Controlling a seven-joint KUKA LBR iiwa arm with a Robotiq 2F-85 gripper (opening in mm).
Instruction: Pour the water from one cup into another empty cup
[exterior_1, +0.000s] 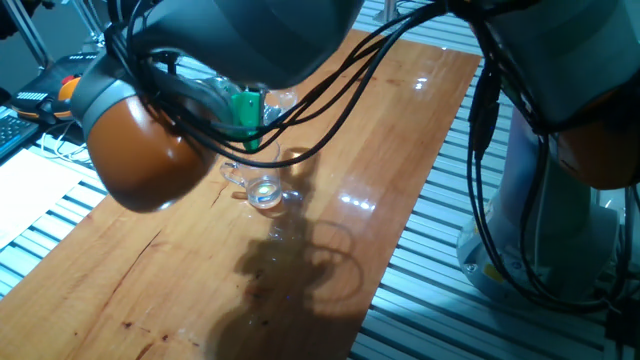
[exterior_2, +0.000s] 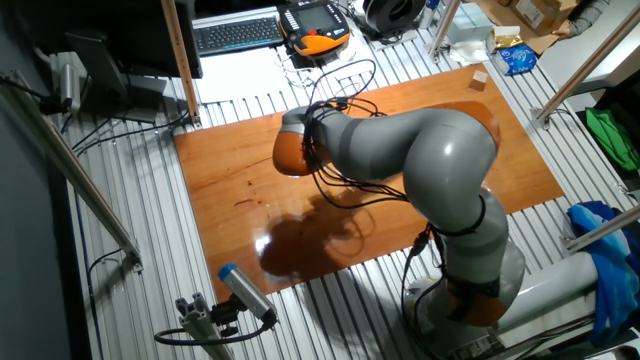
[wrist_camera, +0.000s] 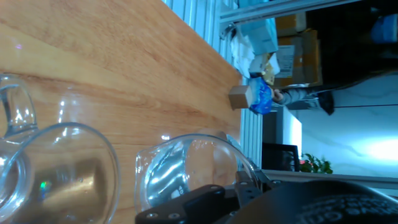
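The handled glass mug (exterior_1: 262, 187) stands upright on the wooden table (exterior_1: 400, 130), its loop handle to the left. In the hand view the mug (wrist_camera: 59, 177) fills the lower left. My gripper (exterior_1: 246, 122), with green fingers, hangs just above and behind the mug, shut on the small clear tumbler (exterior_1: 276, 103). In the hand view the tumbler (wrist_camera: 193, 165) is held roughly upright between the dark fingers (wrist_camera: 202, 198), its base toward the mug. I cannot make out the water. In the other fixed view the arm (exterior_2: 400, 150) hides both cups.
A small wooden block (wrist_camera: 239, 96) (exterior_2: 480, 79) sits near the table's far edge, with a blue bag (wrist_camera: 264, 99) beyond it. A teach pendant (exterior_2: 315, 40) and a keyboard (exterior_2: 238, 33) lie off the table. Cables hang from the arm over the cups.
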